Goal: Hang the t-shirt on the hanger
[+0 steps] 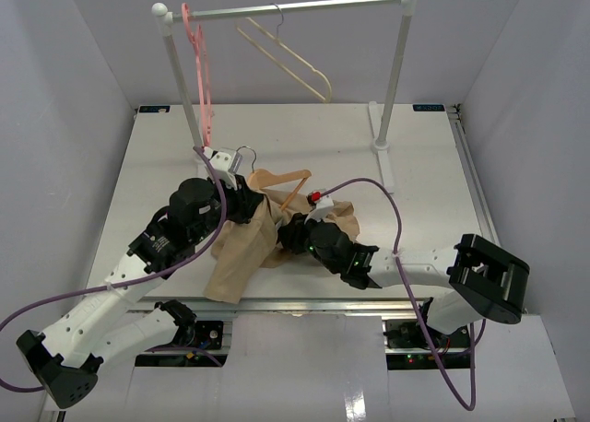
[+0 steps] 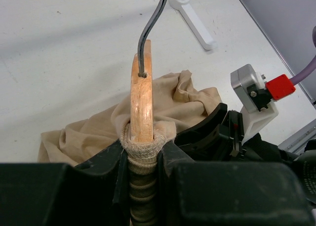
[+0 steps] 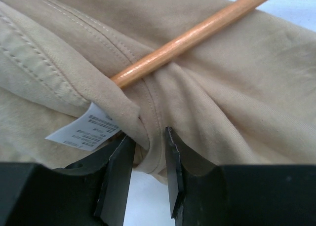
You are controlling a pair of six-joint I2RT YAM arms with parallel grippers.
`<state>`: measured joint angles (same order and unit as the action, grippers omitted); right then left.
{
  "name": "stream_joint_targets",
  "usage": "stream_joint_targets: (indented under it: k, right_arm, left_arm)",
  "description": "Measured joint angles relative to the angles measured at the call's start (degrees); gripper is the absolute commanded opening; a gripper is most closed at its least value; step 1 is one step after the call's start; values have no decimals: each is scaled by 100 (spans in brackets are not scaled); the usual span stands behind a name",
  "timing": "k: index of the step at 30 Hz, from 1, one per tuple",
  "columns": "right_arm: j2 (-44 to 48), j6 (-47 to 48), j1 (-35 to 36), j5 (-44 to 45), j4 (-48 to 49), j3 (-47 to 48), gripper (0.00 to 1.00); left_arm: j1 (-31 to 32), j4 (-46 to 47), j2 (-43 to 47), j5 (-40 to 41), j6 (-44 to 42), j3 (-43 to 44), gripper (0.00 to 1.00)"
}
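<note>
The tan t-shirt [image 1: 241,256] lies bunched at the table's near middle. The wooden hanger [image 1: 288,188] rises out of it, metal hook [image 1: 244,155] toward the rack. My left gripper [image 1: 241,201] is shut on the hanger's shoulder [image 2: 141,95], with the shirt's ribbed collar [image 2: 143,142] wrapped round the wood between the fingers. My right gripper [image 1: 293,233] is closing on a fold of the t-shirt [image 3: 148,142] at the neckline, beside the white label [image 3: 84,130]. The hanger's crossbar [image 3: 197,31] runs across the cloth just above its fingers.
A white clothes rack [image 1: 295,7] stands at the back, with a pink hanger [image 1: 198,63] and a cream hanger [image 1: 290,58] on it. Its right foot [image 1: 380,136] rests on the table and also shows in the left wrist view [image 2: 195,18]. Grey walls enclose the table.
</note>
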<state>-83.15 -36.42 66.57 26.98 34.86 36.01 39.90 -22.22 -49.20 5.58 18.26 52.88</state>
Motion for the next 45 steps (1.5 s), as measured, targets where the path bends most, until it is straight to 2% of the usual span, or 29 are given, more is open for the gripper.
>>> stream_joint_targets:
  k: [8,9,13,21,25,31,45]
  right_arm:
    - [-166,-97,166,217,-496,171,34]
    - [-183,-100,204,273,-544,185,32]
    - [-237,-137,320,455,-749,212,8]
    - [-80,-75,312,1044,-1220,199,8]
    - [772,34,-39,1178,-1459,-109,8]
    - [1842,116,-974,790,-1528,-313,8]
    - [2447,362,-1201,79,-1567,-661,8]
  left_arm:
    - [0,-6,54,59,-57,0,0]
    - [0,-6,58,61,-61,0,0]
    - [0,-10,85,65,-65,0,0]
    - [0,-189,271,-141,-288,0,0]
    - [0,-541,582,-493,-568,108,0]
    - [10,-782,1102,-1207,-869,316,0]
    - [9,-1029,1513,-1913,-1073,323,0]
